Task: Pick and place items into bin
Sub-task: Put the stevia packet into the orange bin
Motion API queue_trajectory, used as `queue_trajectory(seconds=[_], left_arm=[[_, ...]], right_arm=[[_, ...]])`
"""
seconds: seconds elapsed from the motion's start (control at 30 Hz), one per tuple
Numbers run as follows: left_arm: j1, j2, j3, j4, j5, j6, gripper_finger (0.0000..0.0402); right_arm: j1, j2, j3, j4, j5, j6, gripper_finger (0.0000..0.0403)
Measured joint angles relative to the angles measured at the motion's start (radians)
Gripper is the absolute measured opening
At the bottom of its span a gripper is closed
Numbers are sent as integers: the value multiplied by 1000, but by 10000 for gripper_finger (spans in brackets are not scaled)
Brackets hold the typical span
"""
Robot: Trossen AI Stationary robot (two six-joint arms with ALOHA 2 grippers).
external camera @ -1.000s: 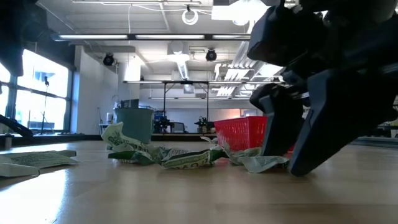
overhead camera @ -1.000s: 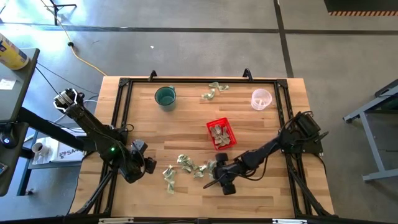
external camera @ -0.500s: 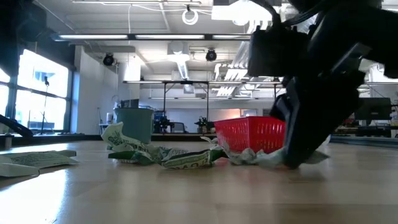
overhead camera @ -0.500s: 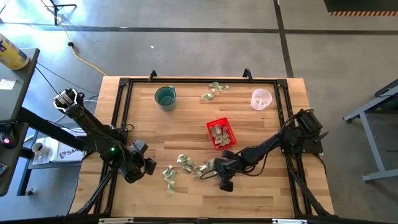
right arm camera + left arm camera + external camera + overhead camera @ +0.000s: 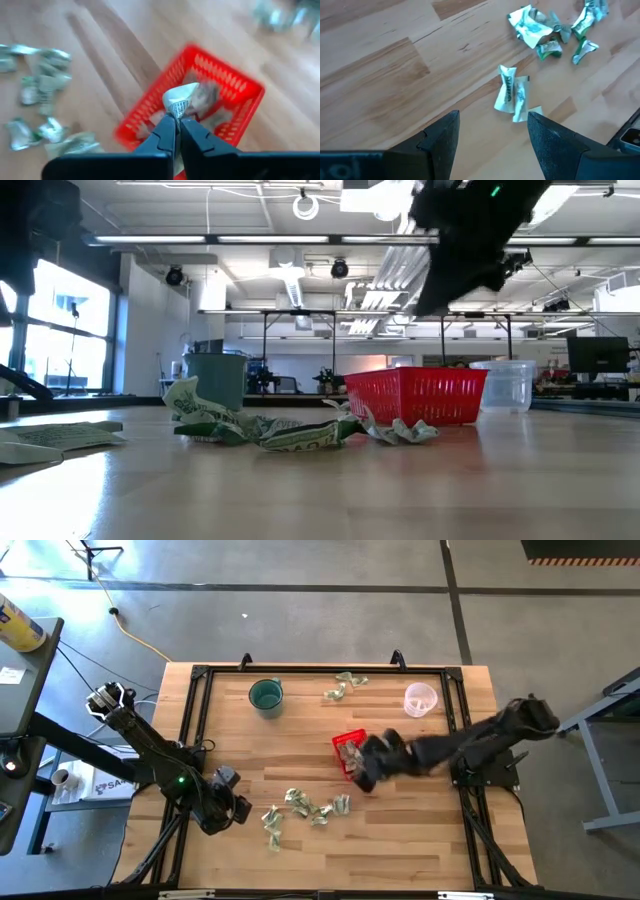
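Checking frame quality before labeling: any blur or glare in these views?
High view: right gripper smeared by motion over the bin. Right wrist view: bin and items blurred; the held item sharper. Low view: arm backlit, ceiling lights glaring. Left wrist view: sharp.

A teal green cup (image 5: 265, 696) is standing up near the far side of the wooden tabletop (image 5: 230, 740). A clear plastic cup (image 5: 419, 699) is standing well apart from it, near the far right corner. A yellow cable (image 5: 140, 635) is lying on the grey floor (image 5: 300, 630).
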Motion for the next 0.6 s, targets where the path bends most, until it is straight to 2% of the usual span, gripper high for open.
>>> queue_trajectory(seconds=[0.1,0.23,0.33,0.43,0.6], left_arm=[[15,9,0,3,-2,-2,266],[74,56,0,38,84,-1,266],[118,117,-1,161,156,28,266],[148,184,2,309,179,48,266],[196,299,24,348,230,34,266]], right_arm=[[-104,44,-14,37,-243,-61,49],[-139,98,-15,31,-369,-95,129],[-126,98,-15,38,-374,-100,196],[-88,85,-14,7,-330,-105,259],[-48,66,-14,-97,-258,-104,323]])
